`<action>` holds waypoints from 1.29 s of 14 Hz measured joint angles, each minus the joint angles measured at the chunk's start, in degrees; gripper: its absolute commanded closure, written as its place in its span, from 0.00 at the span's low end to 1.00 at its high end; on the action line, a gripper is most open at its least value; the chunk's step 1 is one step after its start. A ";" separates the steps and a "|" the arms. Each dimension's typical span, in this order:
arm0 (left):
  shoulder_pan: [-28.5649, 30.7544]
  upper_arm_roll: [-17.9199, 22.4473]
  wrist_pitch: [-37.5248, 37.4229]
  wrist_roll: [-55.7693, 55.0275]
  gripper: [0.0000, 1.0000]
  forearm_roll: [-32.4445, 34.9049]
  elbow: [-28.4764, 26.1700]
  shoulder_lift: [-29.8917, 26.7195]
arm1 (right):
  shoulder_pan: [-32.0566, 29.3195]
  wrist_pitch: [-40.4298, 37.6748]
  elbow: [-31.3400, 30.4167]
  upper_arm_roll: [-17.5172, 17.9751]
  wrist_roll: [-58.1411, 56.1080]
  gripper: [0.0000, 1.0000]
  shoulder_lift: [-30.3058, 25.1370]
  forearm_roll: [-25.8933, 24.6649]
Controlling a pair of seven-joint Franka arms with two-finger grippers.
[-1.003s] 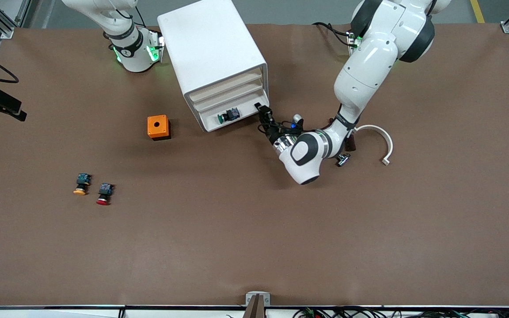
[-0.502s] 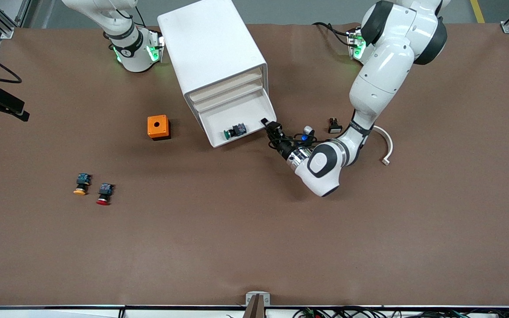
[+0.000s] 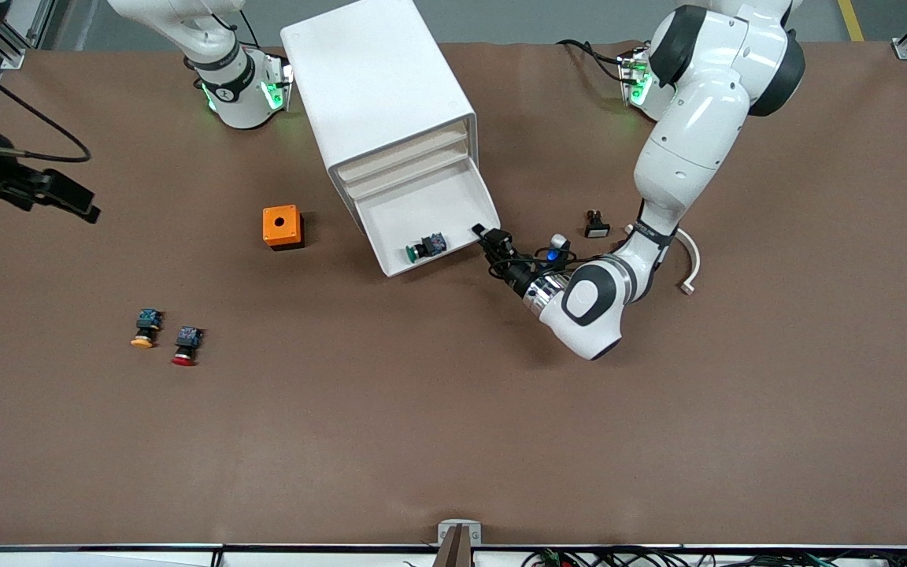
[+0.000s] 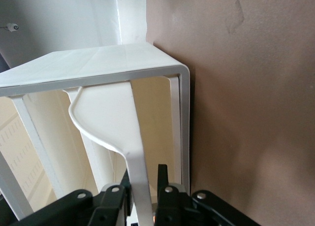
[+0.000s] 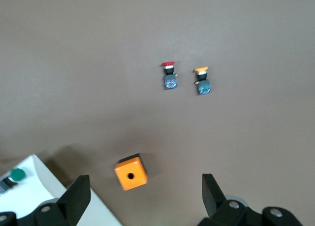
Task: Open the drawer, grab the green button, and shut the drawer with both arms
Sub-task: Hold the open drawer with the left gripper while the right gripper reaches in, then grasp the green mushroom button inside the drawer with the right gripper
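Over the table's edge at the right arm's end, the right gripper (image 3: 56, 195) is held wide open, well apart from the orange box (image 3: 282, 227) and the cabinet (image 3: 375, 79). The drawer (image 3: 422, 205) is pulled out, and the green button (image 3: 424, 248) is seen lying in it close to its front wall. That wall is being let go by the left gripper (image 3: 485, 234), but the drawer could be dragged out of the cabinet by a further pull, or the button could be knocked aside if the reach is crowded.
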 measured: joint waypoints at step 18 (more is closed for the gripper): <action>2.57 1.97 2.39 52.46 0.00 9.41 11.22 -1.60 | 26.26 20.53 -9.85 0.38 58.67 0.00 12.50 10.12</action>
